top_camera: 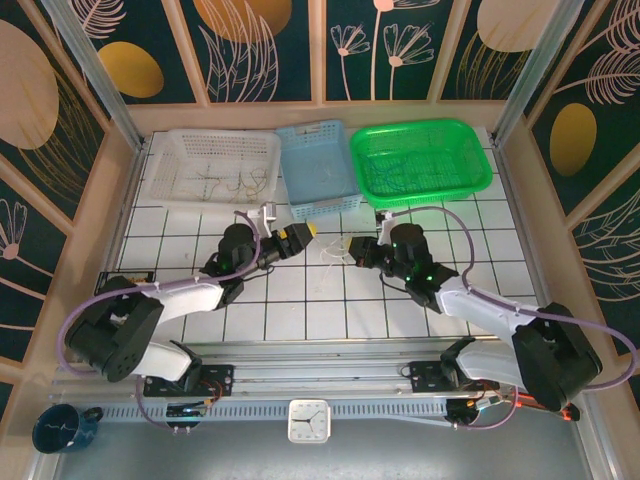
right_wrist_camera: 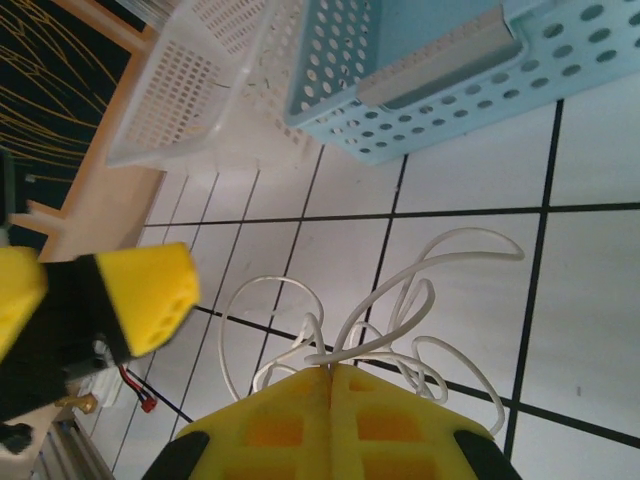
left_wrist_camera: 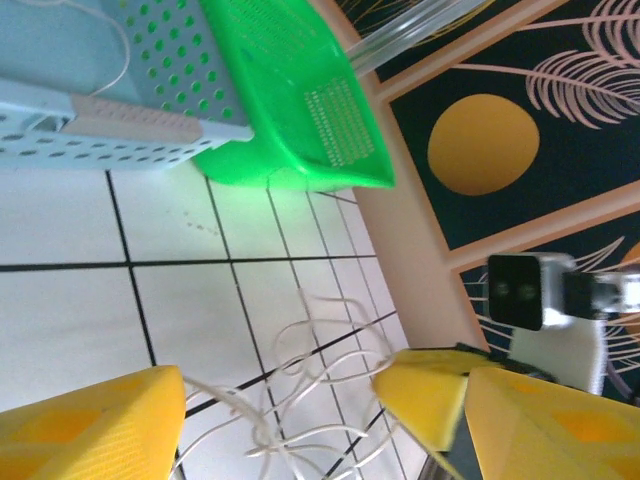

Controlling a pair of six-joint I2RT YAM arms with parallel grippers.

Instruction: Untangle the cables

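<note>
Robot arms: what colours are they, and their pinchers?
The left arm and right arm are black with white segments, each with a looping purple cable. The left gripper and right gripper have chunky yellow fingers.

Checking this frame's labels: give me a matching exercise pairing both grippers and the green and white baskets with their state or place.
Things:
1. left gripper
2. right gripper
3. green basket
4. white basket

State or place:
A. far right
B. shut on cables
C. open
D. far left

Pairs: 1-C, 2-B, 3-A, 4-D
</note>
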